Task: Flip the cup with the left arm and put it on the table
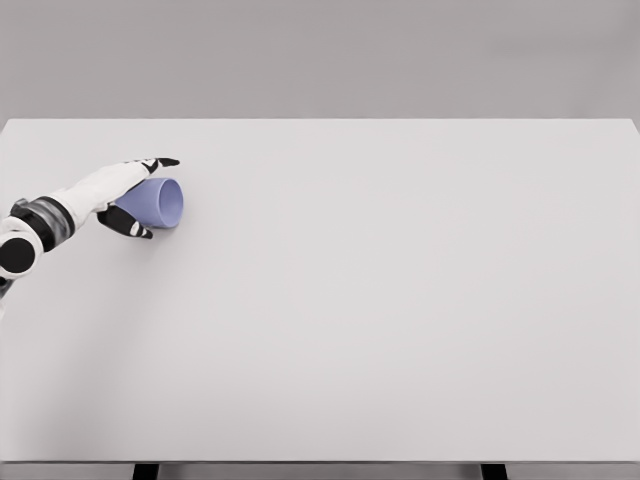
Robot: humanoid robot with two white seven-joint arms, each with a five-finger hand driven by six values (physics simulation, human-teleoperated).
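A light purple cup [157,203] lies on its side at the left of the white table [380,300], its open mouth facing right. My left hand [140,196] reaches in from the lower left and wraps the cup's body. Its upper fingers [160,162] run along the top of the cup and the thumb [128,225] sits below it. The cup's base is hidden behind the palm.
The table's far edge runs across the top of the view and its near edge along the bottom, with two dark legs [146,471] showing under it.
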